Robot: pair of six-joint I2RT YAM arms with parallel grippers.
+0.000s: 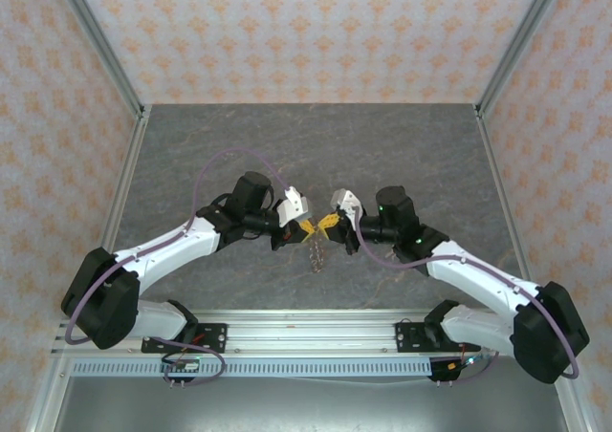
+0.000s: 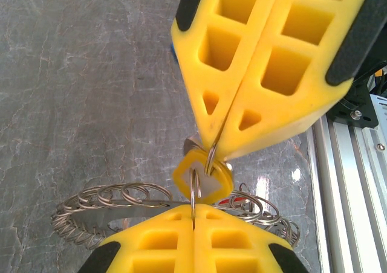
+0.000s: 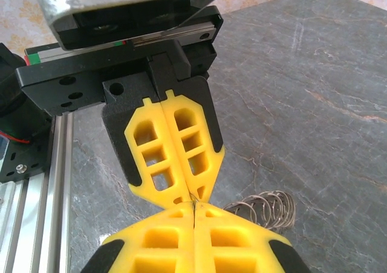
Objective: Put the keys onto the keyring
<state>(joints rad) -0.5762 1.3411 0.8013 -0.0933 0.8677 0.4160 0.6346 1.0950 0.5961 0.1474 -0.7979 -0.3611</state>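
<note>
Closest up, left jaws are clamping shut on a thin wire loop (image 2: 193, 194) running thru the yellow key (image 2: 208, 182); right jaws, tip-to-tip w/ them, are pinching shut on a second loop (image 2: 210, 158). Prob. each is bracing one side so the key is sliding on. Keyring (image 2: 115, 203) is sitting just below, red key (image 2: 240, 196) beside it, over the surface (image 2: 72, 92); hanging or resting, can't tell.

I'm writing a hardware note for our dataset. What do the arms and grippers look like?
The left arm and right arm have white links, black joints and a lilac cable looping along each. The left gripper and right gripper each have yellow wedge-shaped fingers with rectangular cut-outs and black strips on the outer edges.
</note>
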